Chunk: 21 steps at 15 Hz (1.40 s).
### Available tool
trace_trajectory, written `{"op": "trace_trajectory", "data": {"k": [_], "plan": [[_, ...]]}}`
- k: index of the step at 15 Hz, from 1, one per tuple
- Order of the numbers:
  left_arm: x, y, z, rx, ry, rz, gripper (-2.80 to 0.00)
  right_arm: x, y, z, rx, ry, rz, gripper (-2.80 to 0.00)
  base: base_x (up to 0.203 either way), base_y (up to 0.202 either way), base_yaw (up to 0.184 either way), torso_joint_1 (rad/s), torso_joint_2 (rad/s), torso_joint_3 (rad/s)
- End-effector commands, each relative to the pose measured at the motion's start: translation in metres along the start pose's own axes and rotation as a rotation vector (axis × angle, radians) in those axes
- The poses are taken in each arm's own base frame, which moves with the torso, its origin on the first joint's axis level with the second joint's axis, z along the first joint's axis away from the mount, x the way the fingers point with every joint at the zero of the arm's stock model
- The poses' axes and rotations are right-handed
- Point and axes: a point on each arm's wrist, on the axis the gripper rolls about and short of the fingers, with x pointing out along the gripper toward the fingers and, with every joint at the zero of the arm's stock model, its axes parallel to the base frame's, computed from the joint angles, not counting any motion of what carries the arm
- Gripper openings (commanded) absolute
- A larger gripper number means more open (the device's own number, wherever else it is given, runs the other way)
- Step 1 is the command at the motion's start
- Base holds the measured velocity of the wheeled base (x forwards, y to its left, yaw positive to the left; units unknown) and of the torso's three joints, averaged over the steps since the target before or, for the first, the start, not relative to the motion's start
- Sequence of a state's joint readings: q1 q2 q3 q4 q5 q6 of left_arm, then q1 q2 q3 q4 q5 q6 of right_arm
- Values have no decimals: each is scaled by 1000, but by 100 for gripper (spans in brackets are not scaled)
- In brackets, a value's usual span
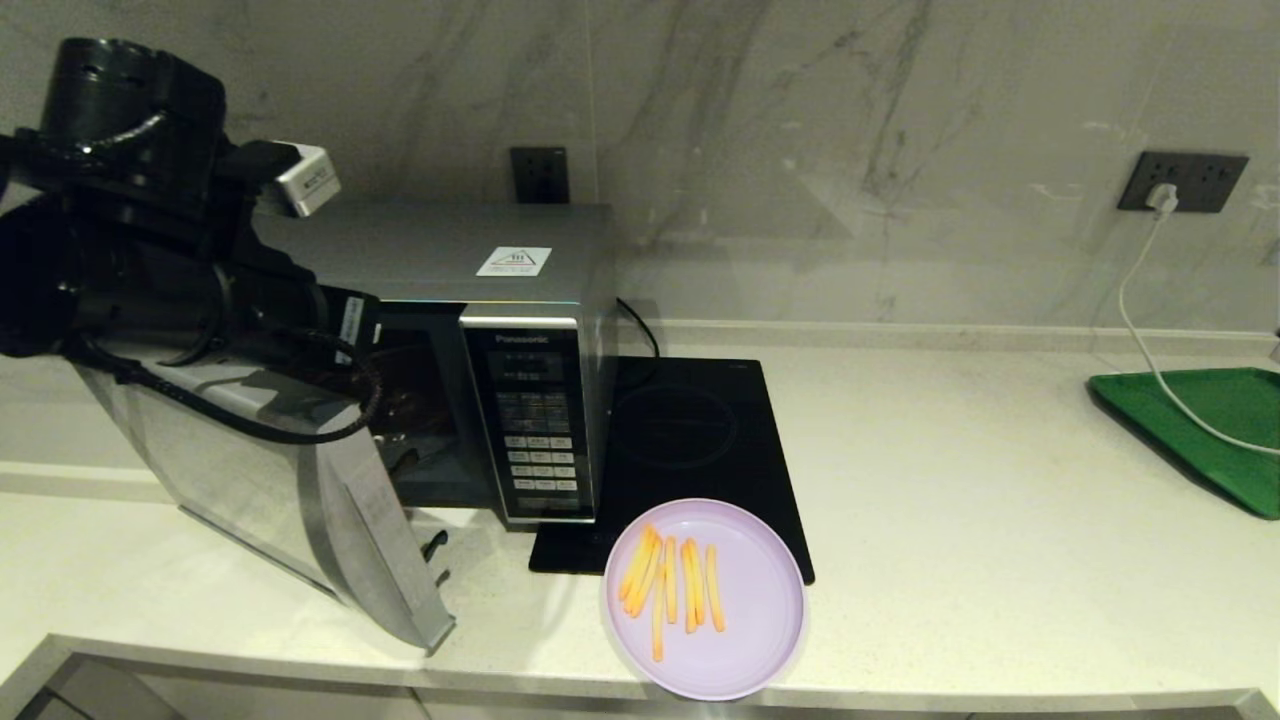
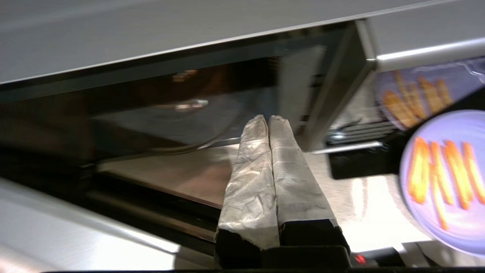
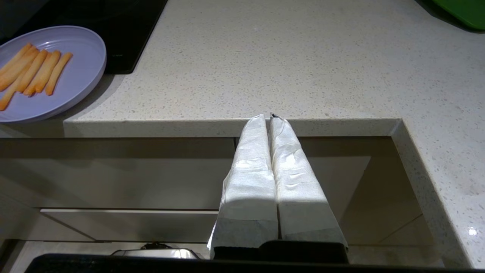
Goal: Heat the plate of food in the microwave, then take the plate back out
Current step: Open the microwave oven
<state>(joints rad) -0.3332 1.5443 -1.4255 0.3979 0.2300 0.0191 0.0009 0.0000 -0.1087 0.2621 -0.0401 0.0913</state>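
Note:
The microwave (image 1: 540,290) stands at the back left with its door (image 1: 300,500) swung out toward the front left, so the dark cavity (image 2: 170,113) with its glass turntable is exposed. My left arm (image 1: 150,250) hangs in front of that opening. My left gripper (image 2: 268,119) is shut and holds nothing, its tips at the cavity's mouth. The plate of food (image 1: 760,600), lilac with several fries (image 1: 672,585), rests at the counter's front edge, to the right of the microwave. The plate (image 3: 75,72) also shows in the right wrist view. My right gripper (image 3: 268,116) is shut and empty, parked below the counter's front edge.
A flat black induction cooktop (image 1: 700,440) lies right of the microwave, just behind the plate. A green tray (image 1: 1210,425) sits at the far right, with a white cable (image 1: 1140,310) running down to it from a wall socket. The open door juts over the counter's front left.

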Motion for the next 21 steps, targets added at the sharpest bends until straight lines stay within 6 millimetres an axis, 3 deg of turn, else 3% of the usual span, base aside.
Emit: {"op": "trace_trajectory", "data": {"k": [1,3,7,14,18,21], "plan": [[-35,12,1,-14,-57,82,-280,0,0,0,1,2,1,-280,0,0,0,0,0,0],[-57,23,-10,-13,-8,159,-280,0,0,0,1,2,1,-280,0,0,0,0,0,0],[-79,35,-39,4,68,210,-280,0,0,0,1,2,1,-280,0,0,0,0,0,0],[-102,38,-48,39,36,222,-280,0,0,0,2,2,1,-280,0,0,0,0,0,0],[-102,32,-41,32,-37,143,-280,0,0,0,1,2,1,-280,0,0,0,0,0,0],[-86,25,-43,43,13,16,-280,0,0,0,2,2,1,-280,0,0,0,0,0,0]]}}
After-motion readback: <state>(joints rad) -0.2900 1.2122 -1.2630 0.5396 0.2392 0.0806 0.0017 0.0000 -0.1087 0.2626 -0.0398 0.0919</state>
